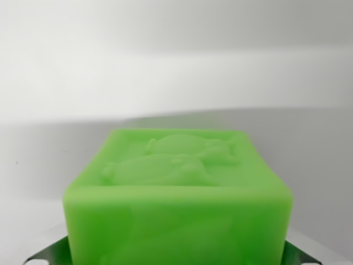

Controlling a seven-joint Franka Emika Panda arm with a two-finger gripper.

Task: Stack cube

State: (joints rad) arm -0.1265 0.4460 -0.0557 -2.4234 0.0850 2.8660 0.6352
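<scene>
A bright green cube (176,187) with a raised animal relief on its top face fills the lower middle of the wrist view, very close to the camera. Metal fingertips (48,252) show at the bottom corners, one against each side of the cube. My gripper (176,256) is shut on the green cube. No other cube shows in this view, and the cube hides whatever lies below it.
Behind the cube is a plain white surface (176,66) with a soft grey shadow band across the middle. Nothing else is visible.
</scene>
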